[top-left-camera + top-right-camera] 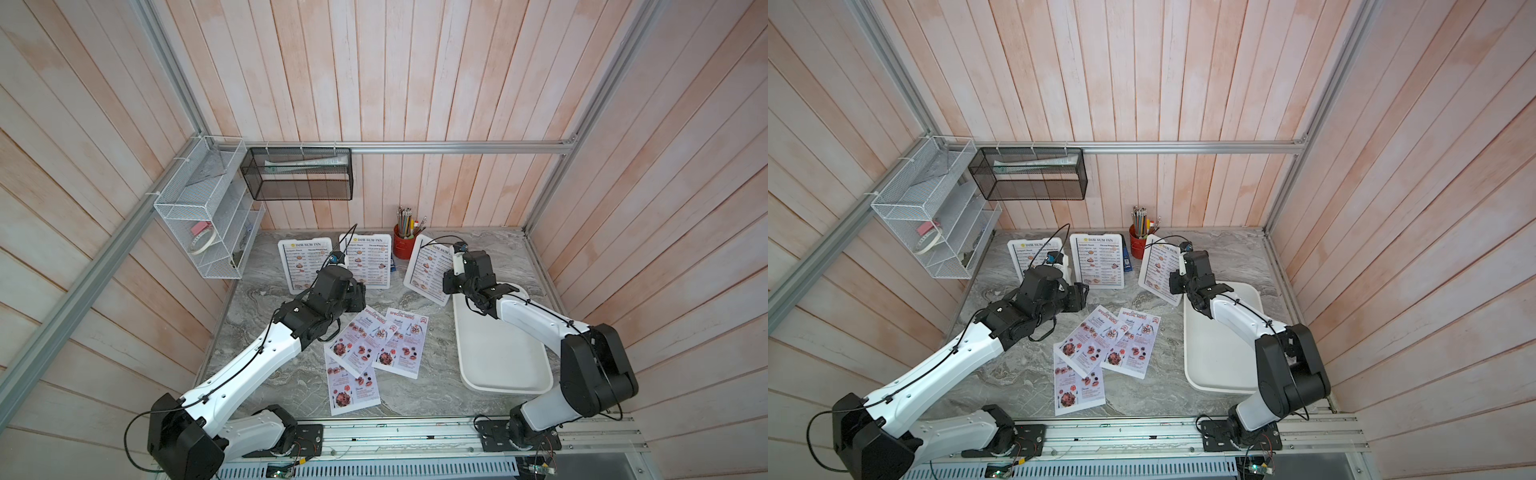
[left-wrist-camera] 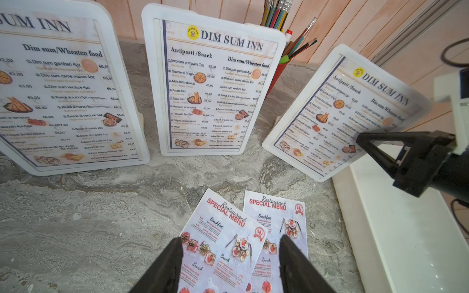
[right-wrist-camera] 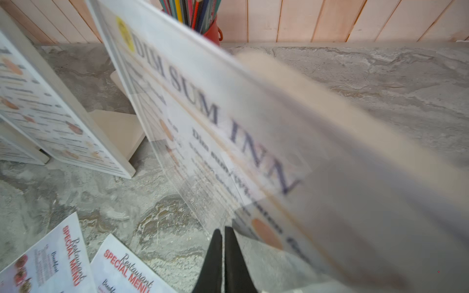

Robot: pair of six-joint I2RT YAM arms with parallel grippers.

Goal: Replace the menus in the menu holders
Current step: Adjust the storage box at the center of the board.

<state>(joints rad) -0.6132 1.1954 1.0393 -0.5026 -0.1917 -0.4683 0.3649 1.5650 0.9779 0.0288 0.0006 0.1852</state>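
left wrist only: all three DIM SUM INN menus (image 2: 213, 86) readable inside the menu holders (image 2: 149, 76); right gripper (image 2: 360, 139) tip at the face of the right holder (image 2: 294, 163), which is turned askew.
right wrist only: its fingers (image 3: 210, 266) pressed together at that holder's edge; print blurred; pinching sheet or frame, can't tell.
top views only: holders in a row at 12 o'clock of table (image 1: 249, 299); three SPECIAL MENU sheets (image 1: 376, 345) flat, overlapping, centre; tray (image 1: 498, 353) at 3; pencil cup (image 1: 403, 245) at 1.
left arm: reaches from 7 toward centre; left gripper (image 2: 229, 243) jaws apart, empty, above the SPECIAL MENU headings.
right arm: rises from 5, elbow high, wrist over tray's far end.
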